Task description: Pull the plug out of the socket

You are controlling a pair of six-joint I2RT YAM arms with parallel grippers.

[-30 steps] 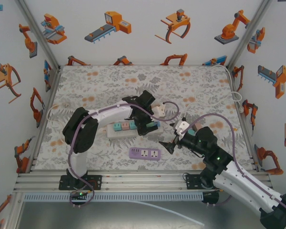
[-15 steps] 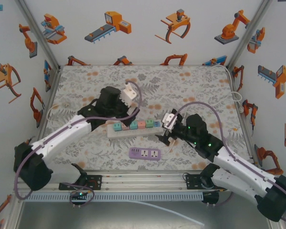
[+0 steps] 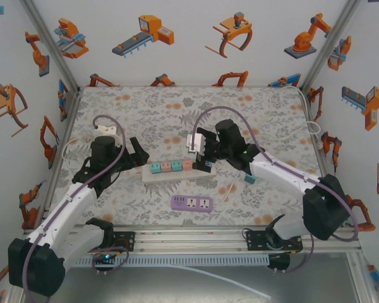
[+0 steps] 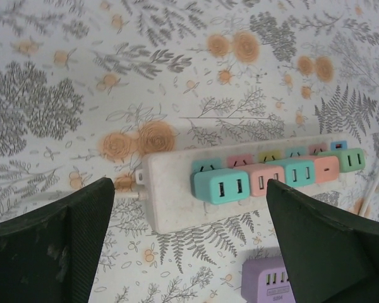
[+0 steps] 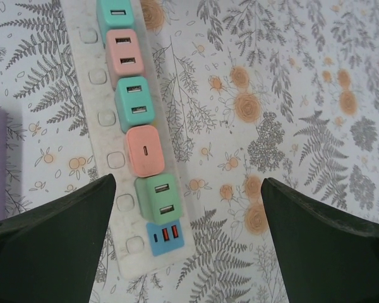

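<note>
A white power strip [image 3: 177, 175] lies mid-table with a row of plugs in it: teal [image 3: 155, 168], pink [image 3: 166, 166], teal, pink, then green [image 5: 159, 199] beside a blue USB panel [image 5: 164, 237]. My left gripper [image 3: 137, 154] hovers open at the strip's left end; in the left wrist view its gripper [image 4: 189, 188] frames the end teal plug [image 4: 220, 185] without touching it. My right gripper [image 3: 204, 161] hangs open over the strip's right end, and in the right wrist view the gripper [image 5: 188, 183] stands above the green plug, holding nothing.
A purple socket block [image 3: 192, 202] lies just in front of the strip. A loose teal adapter [image 3: 249, 179] with a thin white cable [image 3: 230, 189] rests to the right. White cords trail along the left and right walls.
The left arm has swung leftward and now sits at the strip's left end. The right arm has reached forward and left, staying near the strip's right end.
</note>
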